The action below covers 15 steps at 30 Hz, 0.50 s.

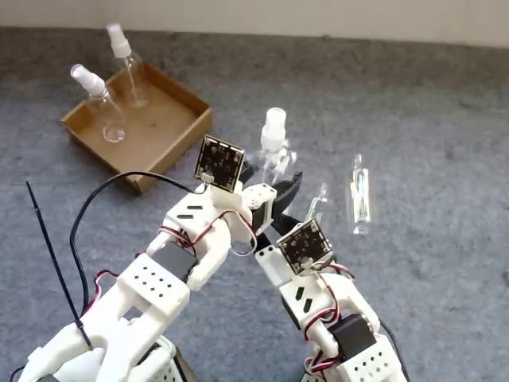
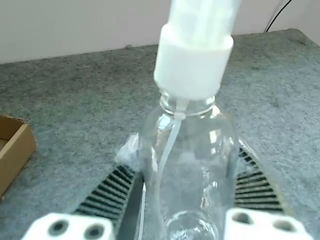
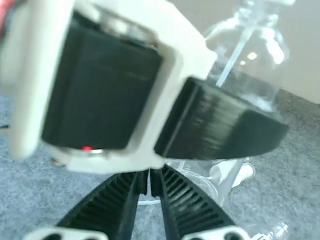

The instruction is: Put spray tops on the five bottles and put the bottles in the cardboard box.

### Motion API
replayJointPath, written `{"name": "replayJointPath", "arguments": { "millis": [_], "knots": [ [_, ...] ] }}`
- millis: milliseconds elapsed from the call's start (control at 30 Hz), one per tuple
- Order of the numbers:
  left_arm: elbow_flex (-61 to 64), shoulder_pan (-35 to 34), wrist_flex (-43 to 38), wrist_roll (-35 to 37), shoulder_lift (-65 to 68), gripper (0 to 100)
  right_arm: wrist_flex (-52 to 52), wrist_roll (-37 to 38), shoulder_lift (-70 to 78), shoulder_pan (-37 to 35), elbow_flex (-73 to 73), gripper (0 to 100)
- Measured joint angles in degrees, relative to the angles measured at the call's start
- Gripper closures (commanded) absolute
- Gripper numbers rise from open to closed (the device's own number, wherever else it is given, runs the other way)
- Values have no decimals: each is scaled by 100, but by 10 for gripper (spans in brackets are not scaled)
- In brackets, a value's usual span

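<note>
The cardboard box [image 1: 163, 119] holds two capped bottles [image 1: 107, 115]. Just right of the box, the left gripper [image 2: 184, 165] clamps a third bottle [image 1: 276, 163] upright with its spray top on, so this arm is nearer the box. Farther from the box, the right gripper [image 3: 149, 185] is closed. An uncapped bottle [image 1: 360, 195] lies on the tabletop farthest from it.

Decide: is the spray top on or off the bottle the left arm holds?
On: the white spray top sits on the neck of the bottle, dip tube inside.

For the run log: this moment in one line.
left gripper: shut on capped bottle | right gripper: shut | cardboard box: two capped bottles | lying bottle: on table
</note>
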Motion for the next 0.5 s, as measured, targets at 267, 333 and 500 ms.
{"name": "replayJointPath", "arguments": {
  "millis": [267,333,500],
  "knots": [
    [-44,-9,299,9,-26,870,44,0,0,316,0,994],
    [-44,-9,387,9,-229,870,44,0,0,334,0,994],
    [-35,-35,774,9,-1020,870,44,0,0,352,0,994]
  ]
}}
